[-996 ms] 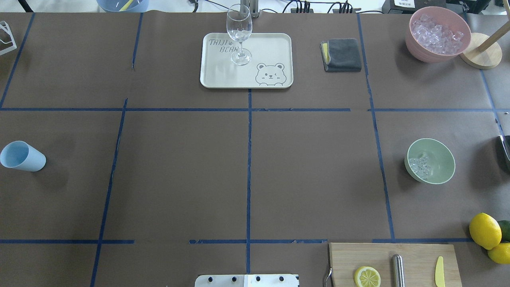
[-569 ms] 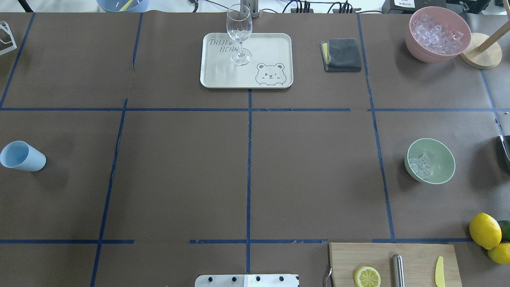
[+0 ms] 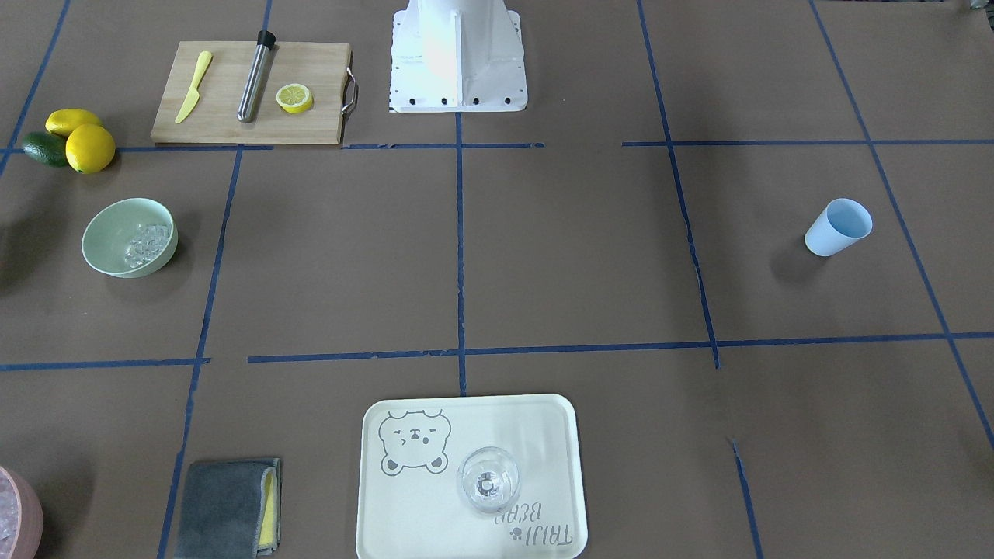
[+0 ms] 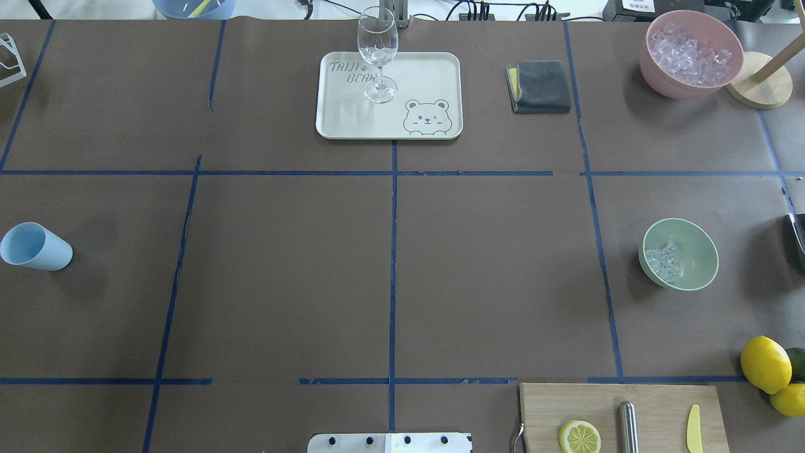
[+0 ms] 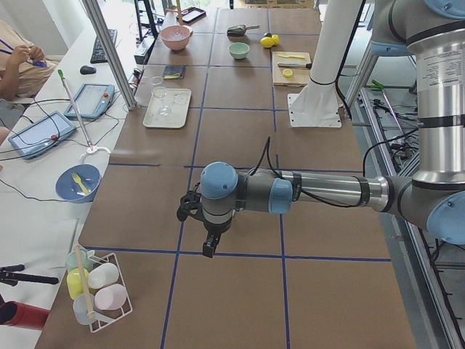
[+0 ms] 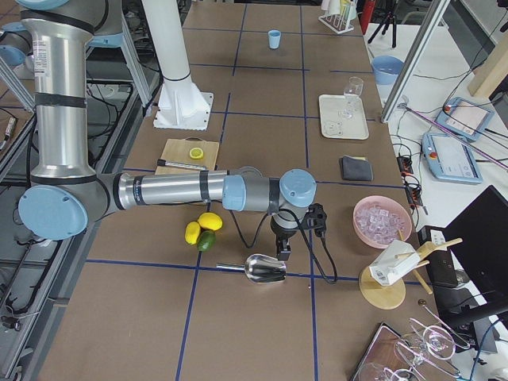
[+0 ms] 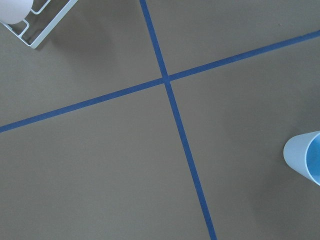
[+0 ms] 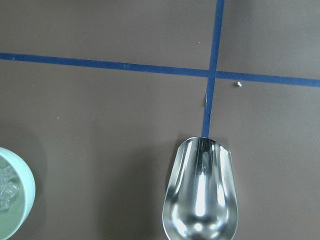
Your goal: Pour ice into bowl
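The pale green bowl (image 4: 693, 246) stands at the right of the table, also in the front-facing view (image 3: 109, 233) and at the left edge of the right wrist view (image 8: 20, 210). A small heap of clear ice (image 4: 663, 261) lies inside it (image 3: 147, 241). An empty metal scoop (image 8: 200, 200) lies on the table beside the bowl (image 6: 266, 270). My right gripper (image 6: 281, 254) hangs just above the scoop; I cannot tell if it is open or shut. My left gripper (image 5: 210, 247) hovers over bare table near the blue cup (image 4: 34, 246); its state cannot be told either.
A pink bowl of ice (image 4: 692, 56) stands at the far right. A tray (image 4: 427, 69) holds a wine glass (image 4: 377, 53), with a grey cloth (image 4: 539, 86) beside it. The cutting board (image 4: 654, 409) and lemons (image 4: 765, 363) sit near the front right.
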Motion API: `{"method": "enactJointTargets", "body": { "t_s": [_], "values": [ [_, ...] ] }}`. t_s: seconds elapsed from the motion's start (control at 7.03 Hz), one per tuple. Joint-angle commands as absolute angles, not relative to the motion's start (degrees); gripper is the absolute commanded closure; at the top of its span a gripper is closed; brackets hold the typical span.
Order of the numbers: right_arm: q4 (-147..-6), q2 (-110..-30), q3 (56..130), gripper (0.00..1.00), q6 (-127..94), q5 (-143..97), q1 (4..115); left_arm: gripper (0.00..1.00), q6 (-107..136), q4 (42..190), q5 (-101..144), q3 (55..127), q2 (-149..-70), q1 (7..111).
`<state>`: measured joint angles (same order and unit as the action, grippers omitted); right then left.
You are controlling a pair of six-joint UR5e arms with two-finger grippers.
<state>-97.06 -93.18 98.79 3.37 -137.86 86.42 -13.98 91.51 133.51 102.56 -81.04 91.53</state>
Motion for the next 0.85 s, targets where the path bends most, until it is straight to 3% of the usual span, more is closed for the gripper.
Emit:
{"method": "enactJointTargets", "body": {
  "t_s": [0.0,0.71],
  "values": [
    [-96.33,-94.75,99.67,0.0,3.87,-138.08,86.48,0.0,-13.8,91.58,133.51,102.31,-81.21,91.49],
    [-89.82,-95.8,99.05,0.0,2.9,-132.36,86.48,0.0,-13.62,91.23,133.42,102.22,-83.65,91.41]
  ]
}}
